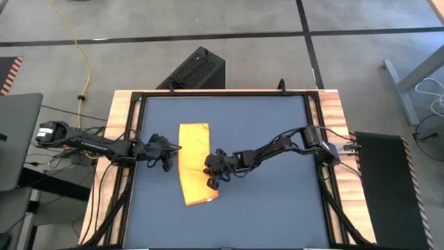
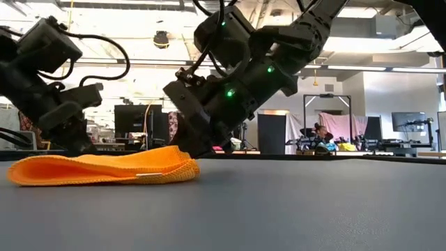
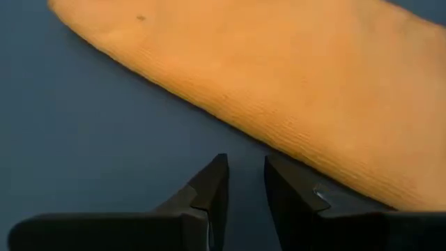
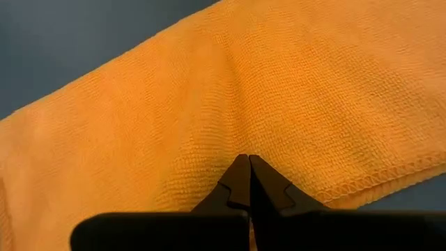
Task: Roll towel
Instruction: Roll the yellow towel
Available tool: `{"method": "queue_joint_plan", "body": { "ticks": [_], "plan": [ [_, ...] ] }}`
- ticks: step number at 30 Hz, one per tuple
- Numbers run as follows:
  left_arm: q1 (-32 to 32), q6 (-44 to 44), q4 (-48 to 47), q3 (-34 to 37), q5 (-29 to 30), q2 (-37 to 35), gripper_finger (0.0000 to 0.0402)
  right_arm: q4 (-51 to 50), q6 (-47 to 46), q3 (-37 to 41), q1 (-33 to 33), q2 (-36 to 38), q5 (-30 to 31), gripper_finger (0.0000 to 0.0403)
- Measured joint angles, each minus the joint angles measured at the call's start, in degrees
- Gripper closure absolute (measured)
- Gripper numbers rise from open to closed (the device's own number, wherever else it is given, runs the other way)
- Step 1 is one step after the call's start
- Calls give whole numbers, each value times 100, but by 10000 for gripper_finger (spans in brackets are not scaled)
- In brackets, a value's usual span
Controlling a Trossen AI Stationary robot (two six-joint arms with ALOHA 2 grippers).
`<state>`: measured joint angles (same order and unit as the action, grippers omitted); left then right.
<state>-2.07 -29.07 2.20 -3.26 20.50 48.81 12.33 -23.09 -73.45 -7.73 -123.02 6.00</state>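
The towel is a bright orange cloth folded into a narrow strip, lying flat on the dark mat and running from far to near. It also shows in the low view. My left gripper stands just off the towel's left long edge, slightly open, with nothing between its fingers. My right gripper is shut, its tips over the towel's top a little in from the right long edge, near the strip's near half. My right gripper rests its shut fingertips on the towel's top layer, a little in from the stitched edge. The fingers slant down from the table's right side. A faint crease runs away from the tips. The towel lies flat on the mat.
A raised wooden and black frame rims the mat. A black box stands on the floor beyond the far edge. Bare mat lies right of the towel and toward the near edge.
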Motion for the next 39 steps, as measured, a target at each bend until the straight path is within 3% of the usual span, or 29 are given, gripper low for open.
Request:
{"method": "queue_joint_plan", "body": {
  "ticks": [8, 24, 30, 39],
  "plan": [
    [0, -157, -62, 156, -8, -17, 317, -69, 398, 0, -237, 548, 498, 384],
    [0, -157, -138, 161, -30, -12, 317, -318, 163, 0, -632, 197, 444, 384],
    [0, -147, -134, 161, -27, -12, 317, -957, -418, -3, -904, 190, 824, 384],
    [0, -143, -136, 161, -25, -12, 317, -613, -495, -306, -1193, 507, 1381, 384]
  ]
}}
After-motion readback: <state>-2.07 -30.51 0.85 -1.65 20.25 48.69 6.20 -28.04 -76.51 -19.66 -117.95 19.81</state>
